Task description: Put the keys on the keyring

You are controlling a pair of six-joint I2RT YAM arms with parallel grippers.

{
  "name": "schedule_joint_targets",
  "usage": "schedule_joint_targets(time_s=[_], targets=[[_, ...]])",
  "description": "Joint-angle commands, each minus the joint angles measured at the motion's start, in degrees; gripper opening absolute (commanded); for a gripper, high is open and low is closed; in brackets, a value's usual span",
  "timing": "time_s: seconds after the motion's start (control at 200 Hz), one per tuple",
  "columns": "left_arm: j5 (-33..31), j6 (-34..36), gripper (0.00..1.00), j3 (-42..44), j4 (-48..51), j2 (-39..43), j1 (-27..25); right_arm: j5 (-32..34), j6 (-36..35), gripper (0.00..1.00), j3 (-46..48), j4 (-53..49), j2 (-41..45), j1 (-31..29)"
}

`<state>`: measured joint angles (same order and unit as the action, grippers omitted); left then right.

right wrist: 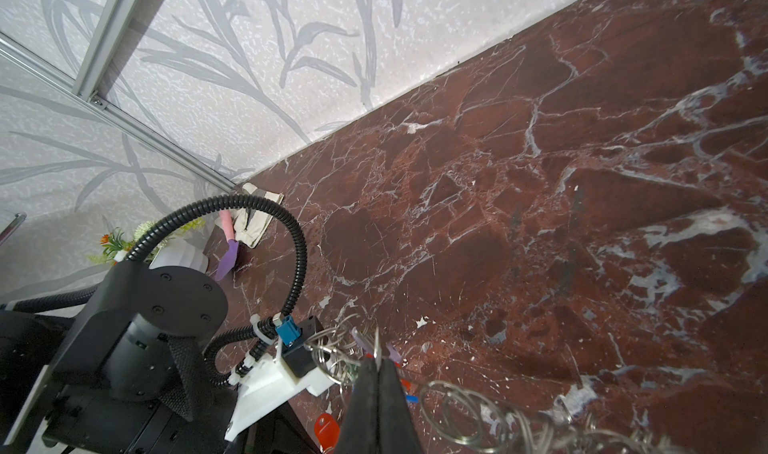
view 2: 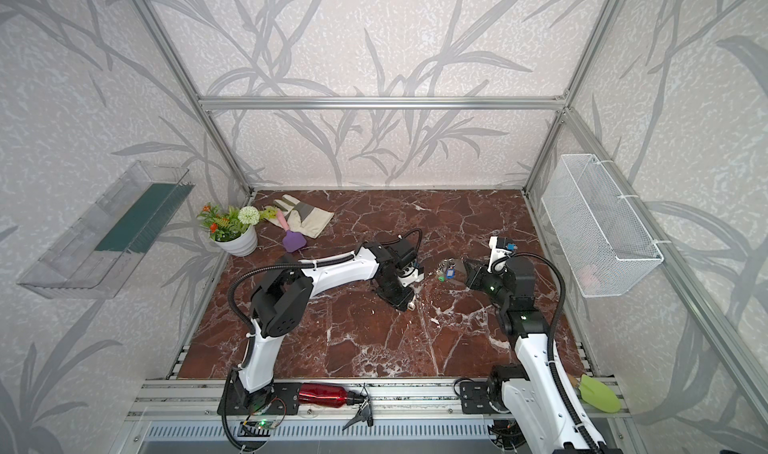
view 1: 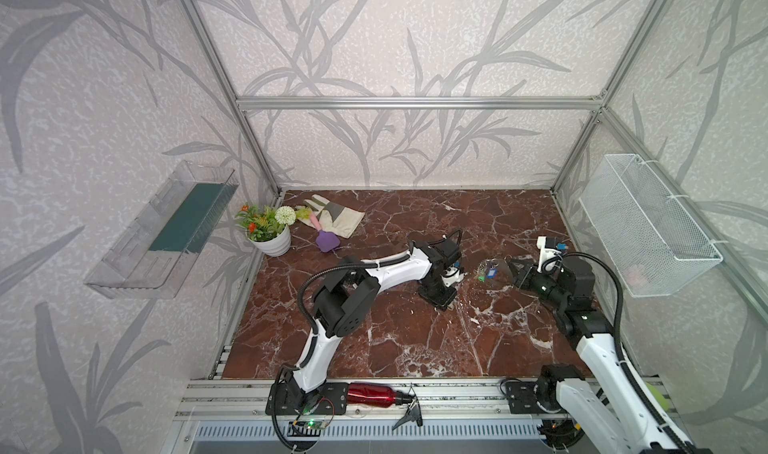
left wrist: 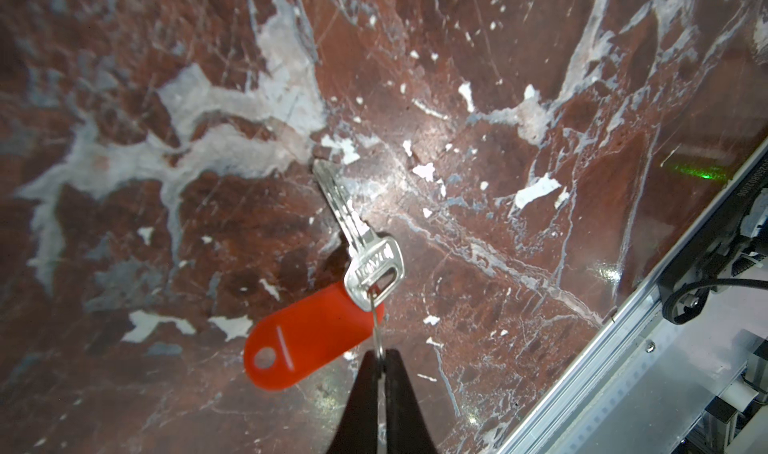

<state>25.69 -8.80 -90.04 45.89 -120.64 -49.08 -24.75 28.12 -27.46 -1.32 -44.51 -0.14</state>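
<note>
Left gripper [left wrist: 380, 358] clenched on the thin wire ring of a silver key [left wrist: 357, 227] with red-orange tag [left wrist: 303, 344], hanging low over marble tabletop [view 1: 374, 327]; right gripper [right wrist: 377, 362] clenched on keyring [view 1: 492, 270], held near left wrist, blue tag [view 1: 493, 272] already on it

Two white-and-black arms

White shells and black joint housings are seen on the left arm [view 1: 399, 267] and right arm [view 1: 598, 352]. Black base plates [view 1: 336, 400] are bolted at 6 o'clock in a top view. Ribbed black cable [right wrist: 302, 248] is tied with white ties. A round black cap [right wrist: 166, 302] is studded with four screws. The pincer fingers [left wrist: 361, 402] are black and tapered.
</note>
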Motion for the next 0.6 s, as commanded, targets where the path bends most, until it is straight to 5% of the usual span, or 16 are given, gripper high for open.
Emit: schedule_joint_targets(time_s=[0.0, 0.265, 0.595], targets=[[0.93, -0.40, 0.13, -0.15, -0.62, 0.69, 0.52, -1.77, 0.53, 0.00, -0.05, 3.60, -0.14, 0.14], [3.39, -8.68, 0.21, 10.69, -14.25, 9.04, 2.81, -2.76, 0.80, 0.00, -0.24, 3.96, -0.58, 0.14], [4.10, -27.64, 0.37, 41.54, -59.44, 21.92, 2.90, -4.47, 2.20, 0.00, -0.40, 4.11, -0.96, -0.05]])
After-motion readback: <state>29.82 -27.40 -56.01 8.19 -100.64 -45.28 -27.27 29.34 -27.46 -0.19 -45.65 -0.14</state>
